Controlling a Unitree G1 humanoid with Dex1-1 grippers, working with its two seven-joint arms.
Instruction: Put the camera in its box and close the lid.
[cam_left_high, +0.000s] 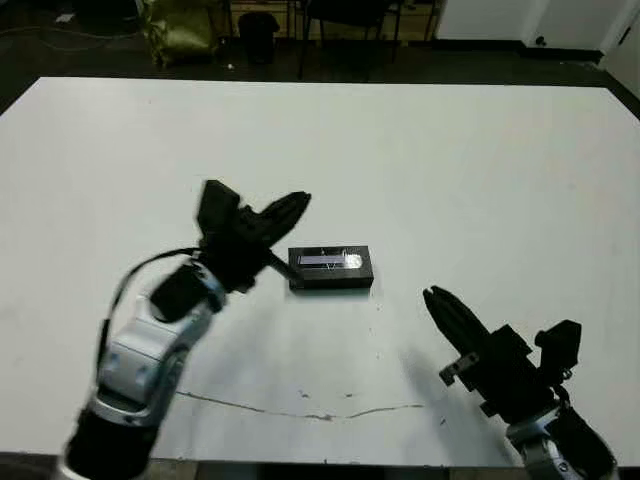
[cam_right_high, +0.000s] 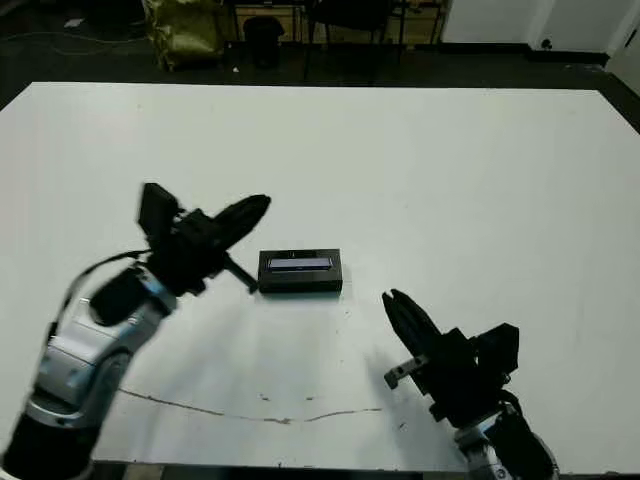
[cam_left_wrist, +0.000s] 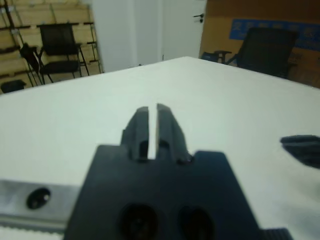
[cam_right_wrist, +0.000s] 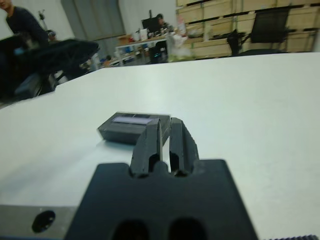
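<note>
The white table (cam_left_high: 480, 160) carries a thin dark crack line (cam_left_high: 300, 412) along its near edge. Beyond the far edge stand a yellow-green bag (cam_left_high: 180, 30) and dark chairs (cam_left_high: 345, 20) (on a dark floor). A seated person (cam_right_wrist: 20, 22) shows past the table in the right wrist view.

The lid (cam_right_high: 299, 271) covers the box on the white table (cam_right_high: 450, 180), between both arms, untouched
</note>
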